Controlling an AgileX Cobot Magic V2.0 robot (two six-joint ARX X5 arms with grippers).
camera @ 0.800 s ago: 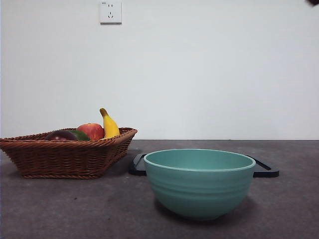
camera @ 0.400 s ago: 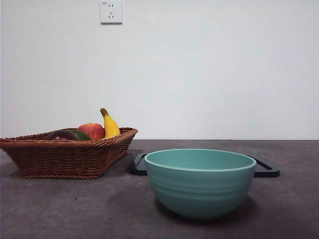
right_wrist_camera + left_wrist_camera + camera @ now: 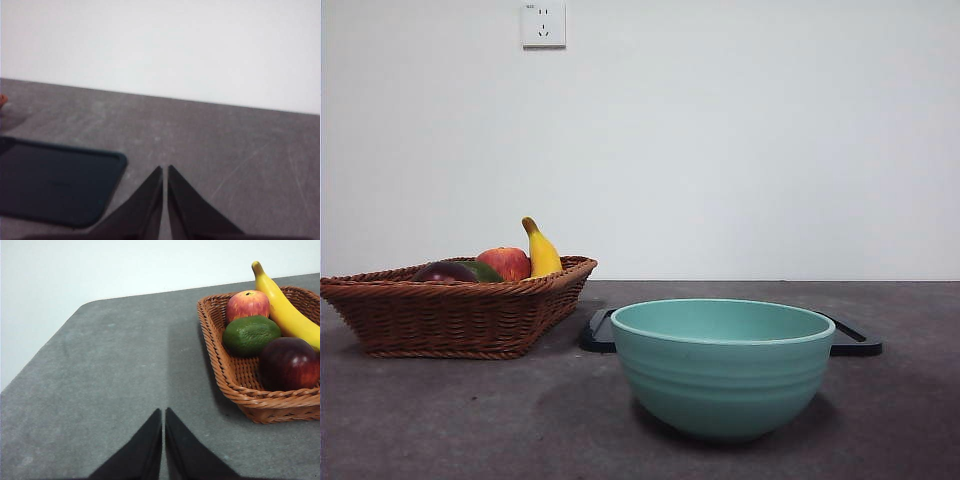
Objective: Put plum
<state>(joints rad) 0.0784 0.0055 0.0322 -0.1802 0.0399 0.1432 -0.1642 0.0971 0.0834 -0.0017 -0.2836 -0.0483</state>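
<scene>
White wall, grey desk (image 3: 440, 420). Front: I see one basket (image 3: 450, 318), one teal bowl (image 3: 722, 365), one tray (image 3: 855, 340). Left wrist: one plum (image 3: 289, 363) in the basket with apple (image 3: 247, 305), lime (image 3: 251, 335), banana (image 3: 285, 307); left gripper (image 3: 163, 416) fingers clenched. Right wrist: right gripper (image 3: 165, 173) clenched too.

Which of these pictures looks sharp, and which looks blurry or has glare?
Left wrist view: sharp, with small glossy highlights on the plum and a soft shadow beside the basket. Right wrist view: hazy and soft, the dark tray with fuzzy edges. Front view: even light, a faint shadow under the green bowl.
</scene>
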